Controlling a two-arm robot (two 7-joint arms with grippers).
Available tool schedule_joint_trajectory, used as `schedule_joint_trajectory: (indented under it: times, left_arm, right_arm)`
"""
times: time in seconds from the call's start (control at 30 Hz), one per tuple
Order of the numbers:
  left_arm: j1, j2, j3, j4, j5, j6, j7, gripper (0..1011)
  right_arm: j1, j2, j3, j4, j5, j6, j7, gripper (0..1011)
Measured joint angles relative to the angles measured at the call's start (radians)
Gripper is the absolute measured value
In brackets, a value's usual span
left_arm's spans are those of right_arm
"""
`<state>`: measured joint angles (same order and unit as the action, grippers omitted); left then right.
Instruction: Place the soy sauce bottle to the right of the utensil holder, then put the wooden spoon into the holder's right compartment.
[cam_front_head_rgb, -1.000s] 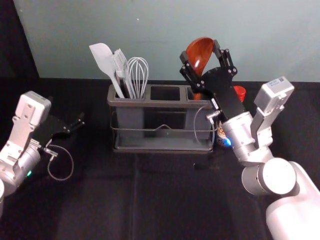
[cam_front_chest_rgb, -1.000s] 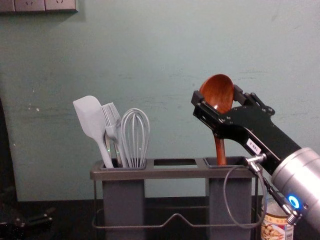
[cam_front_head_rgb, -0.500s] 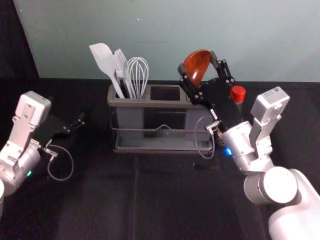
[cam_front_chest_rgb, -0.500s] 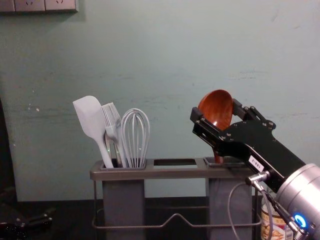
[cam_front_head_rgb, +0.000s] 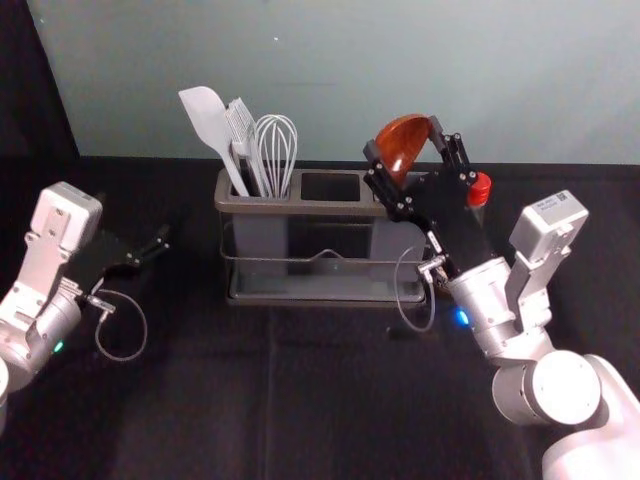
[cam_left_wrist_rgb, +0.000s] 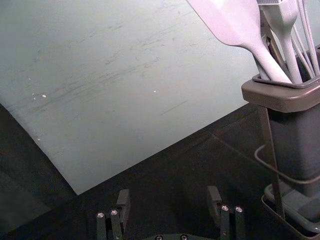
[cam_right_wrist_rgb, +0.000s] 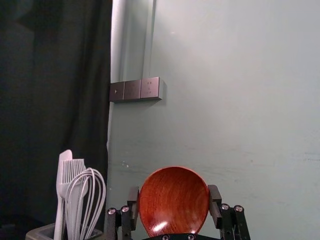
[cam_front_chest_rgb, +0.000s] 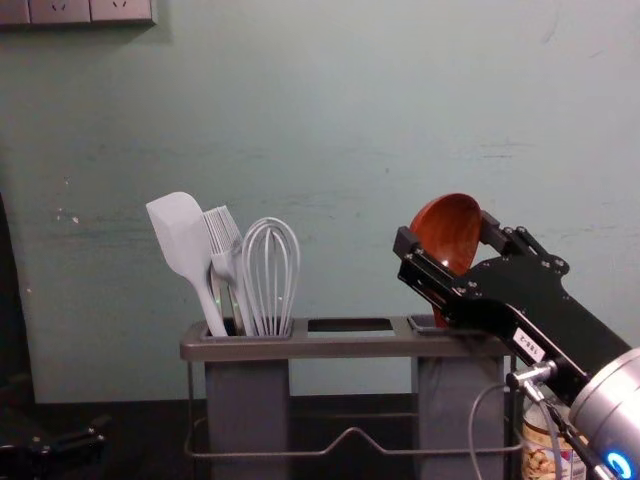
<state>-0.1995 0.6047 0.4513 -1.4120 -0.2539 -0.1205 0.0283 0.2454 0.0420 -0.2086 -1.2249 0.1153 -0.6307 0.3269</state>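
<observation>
Upper right in the head view, the right gripper (cam_front_head_rgb: 403, 136) clasps the spoon (cam_right_wrist_rgb: 174, 202) by its bowl, probably leaving the handle free for the holder (cam_front_head_rgb: 290, 208), beside the bottle (cam_front_head_rgb: 480, 190); the left gripper (cam_front_head_rgb: 164, 238), fingers spread, idles at left.

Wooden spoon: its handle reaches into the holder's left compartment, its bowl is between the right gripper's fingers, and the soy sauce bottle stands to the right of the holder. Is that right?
The compartment is wrong: in the chest view the wooden spoon reaches into the right compartment of the utensil holder. The right gripper and soy sauce bottle are as you say.
</observation>
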Motion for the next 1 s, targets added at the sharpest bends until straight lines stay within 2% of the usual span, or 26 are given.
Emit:
schedule_joint_trajectory:
  times: [0.27, 0.43, 0.7, 1.0]
  left_arm:
    - [0.000, 0.000, 0.000, 0.000, 0.000, 0.000, 0.000, 1005]
    - [0.000, 0.000, 0.000, 0.000, 0.000, 0.000, 0.000, 1005]
    - [0.000, 0.000, 0.000, 0.000, 0.000, 0.000, 0.000, 1005]
    - [0.000, 0.000, 0.000, 0.000, 0.000, 0.000, 0.000, 1005]
  right_arm:
    - [-0.008, -0.004, 0.004, -0.011, 0.009, 0.000, 0.001, 999]
    - [-0.015, -0.004, 0.006, -0.040, 0.009, 0.000, 0.000, 1002]
    - [-0.052, 0.006, 0.010, -0.140, -0.004, 0.022, -0.013, 1002]
    - [-0.163, 0.045, 0.026, -0.314, -0.009, 0.091, -0.034, 1002]
